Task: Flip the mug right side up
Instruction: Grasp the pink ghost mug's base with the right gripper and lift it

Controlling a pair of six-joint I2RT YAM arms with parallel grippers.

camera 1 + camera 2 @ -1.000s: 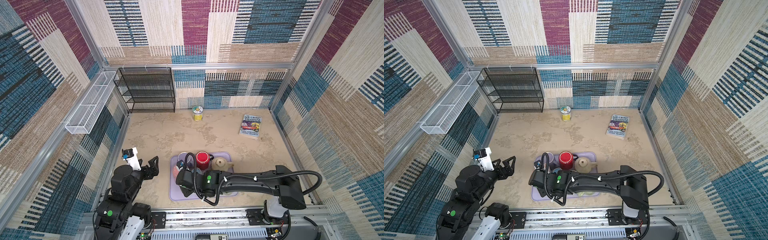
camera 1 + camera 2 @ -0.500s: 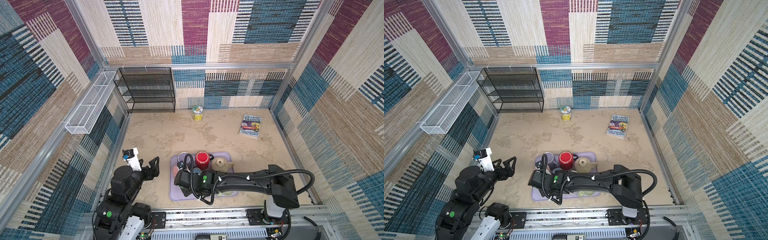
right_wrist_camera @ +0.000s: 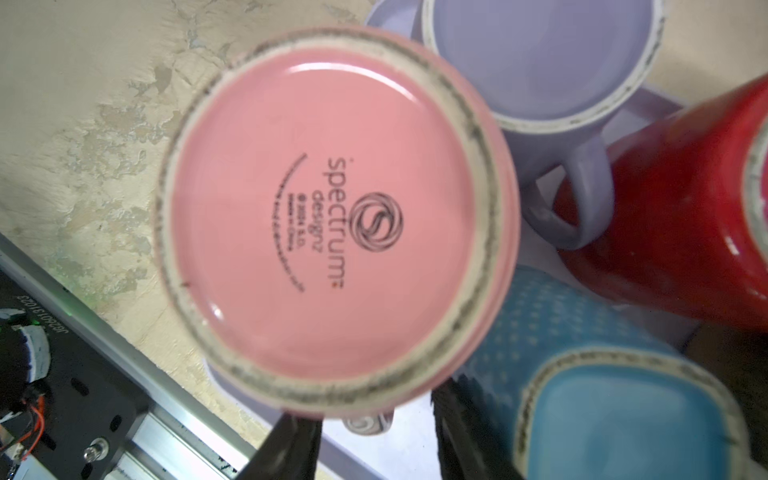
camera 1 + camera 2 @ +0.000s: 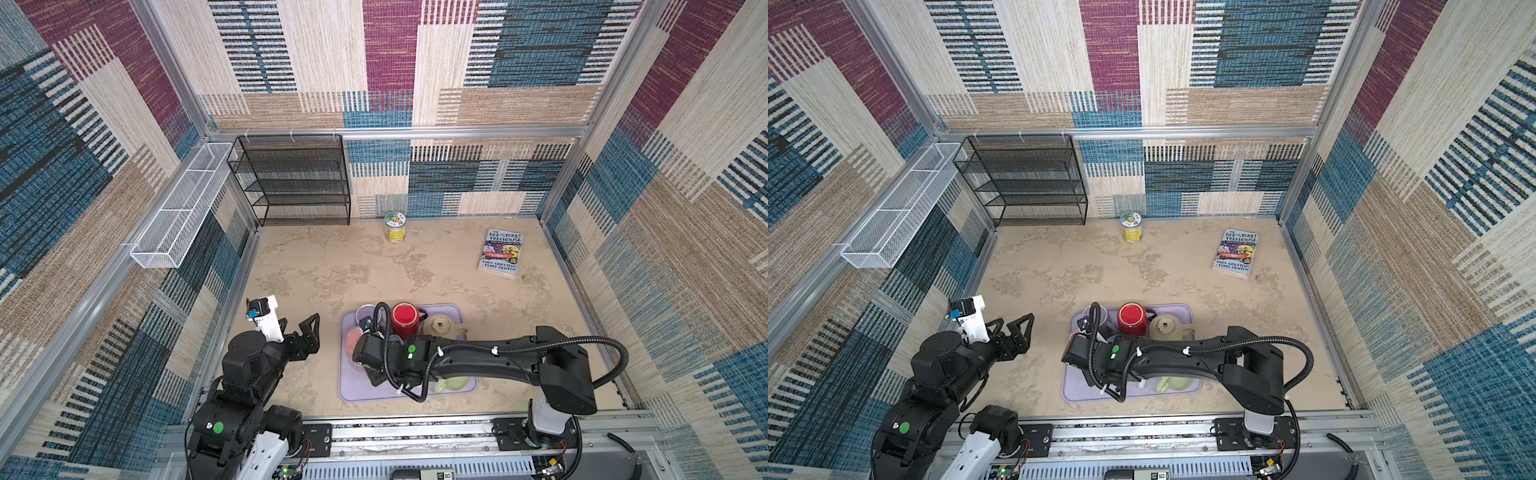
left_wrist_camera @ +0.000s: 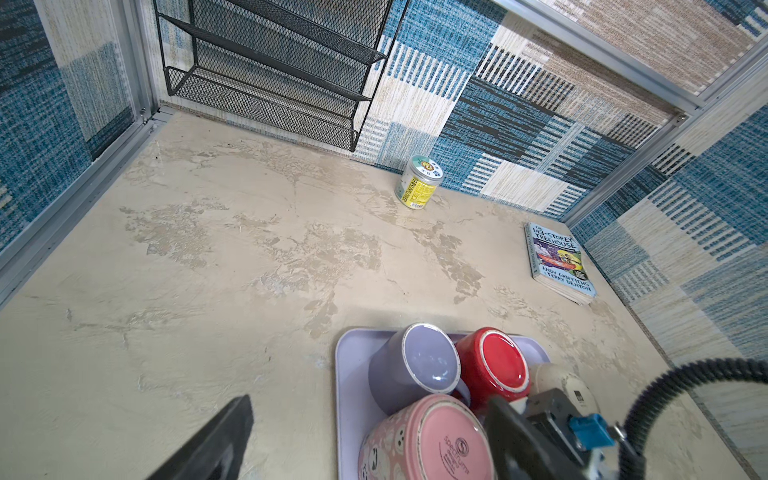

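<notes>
**Change noted.** Over the last second your right arm has drawn its elbow in toward the tray. The wrist has crept toward the tray's 9 o'clock edge. Your left arm has barely shifted.

**Target.** I judge it to be the pink mug, since the right wrist camera sits squarely over it.
- It stands base-up and rim-down on the tray at 9 o'clock, with the maker's stamp facing the lens.
- The tray itself sits at 6 o'clock on the table.
- The lavender mug stands just beside it toward 12 o'clock.
- The blue mug crowds it too, but I can't tell whether they touch.

**Right gripper.** The jaws are partly spread, one on either side of the pink mug's handle. A gap shows on each side, so nothing is held yet.

**Left gripper.** The jaws are spread wide and empty, over bare table out past the tray's 9 o'clock edge and clear of it.

**Reading.**
- Your approach looks finished and the pinch on the handle is the step in hand.
- The mug hasn't been lifted or turned, so the whole flip is still ahead of you.
- Centre the handle before you close, because a pinch near the tips could let the mug swing.
- Lift well clear before rolling it, because the neighbouring mugs leave little room to rotate in place.
</notes>
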